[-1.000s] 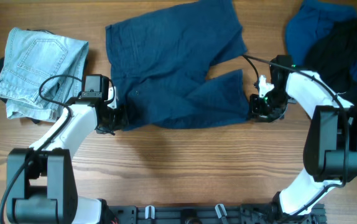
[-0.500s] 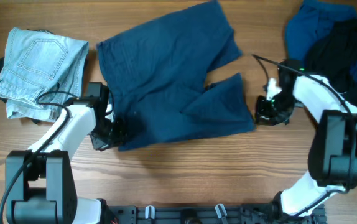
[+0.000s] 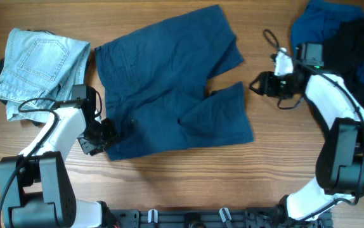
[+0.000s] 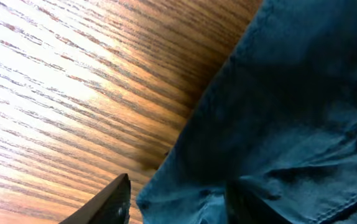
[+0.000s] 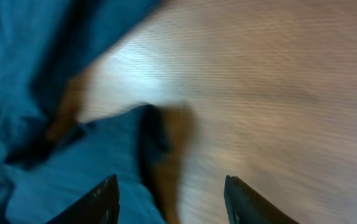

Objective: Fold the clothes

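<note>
Right gripper point(image 3: 258, 84) has lifted clear of navy trousers point(image 3: 169, 88), jaws apart.

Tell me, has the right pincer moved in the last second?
Yes. The right pincer has left the navy trousers' lower hem and gone up the table, now level with the black garment.

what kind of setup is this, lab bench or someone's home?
Probably a lab or data-collection bench, not a home: two arms mounted at the edge of a bare wooden table, a fixed camera overhead, and garments staged around it, with navy trousers spread in the middle and light jeans folded at the side.
</note>
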`<control>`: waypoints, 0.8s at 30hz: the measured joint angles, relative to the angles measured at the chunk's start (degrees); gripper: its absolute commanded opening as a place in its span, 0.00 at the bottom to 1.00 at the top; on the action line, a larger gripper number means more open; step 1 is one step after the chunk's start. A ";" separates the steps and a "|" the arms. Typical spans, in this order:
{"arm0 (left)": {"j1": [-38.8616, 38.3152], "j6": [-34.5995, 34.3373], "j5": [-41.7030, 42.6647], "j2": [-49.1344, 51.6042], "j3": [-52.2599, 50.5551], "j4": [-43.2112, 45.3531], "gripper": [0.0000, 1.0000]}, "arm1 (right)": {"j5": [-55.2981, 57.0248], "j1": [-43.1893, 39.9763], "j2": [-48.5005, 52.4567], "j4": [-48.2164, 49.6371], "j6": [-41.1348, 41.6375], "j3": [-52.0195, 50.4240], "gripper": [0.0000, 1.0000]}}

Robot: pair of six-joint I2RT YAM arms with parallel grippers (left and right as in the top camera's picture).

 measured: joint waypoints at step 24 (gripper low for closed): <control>0.00 -0.09 0.02 0.00 0.00 0.28 0.19 | 0.00 0.07 7.54 3.06 5.53 0.31 0.27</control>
